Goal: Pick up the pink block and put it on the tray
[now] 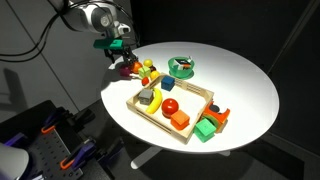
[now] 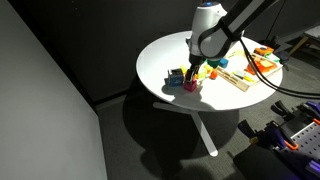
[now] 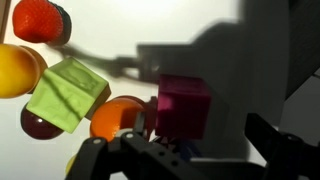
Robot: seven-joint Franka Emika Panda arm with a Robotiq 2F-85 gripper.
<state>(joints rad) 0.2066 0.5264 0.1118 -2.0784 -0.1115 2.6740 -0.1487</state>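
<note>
Where the worktop [image 2: 160, 60] edge curves close, the pink block [image 3: 183, 108] sits between the released, spread jaws, bare surface on one side, a green block [image 3: 65, 92] on the other, tray [image 1: 190, 88] nearby.

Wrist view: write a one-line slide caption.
Open gripper close to the pink block, a green block nearby, on a white table.
</note>
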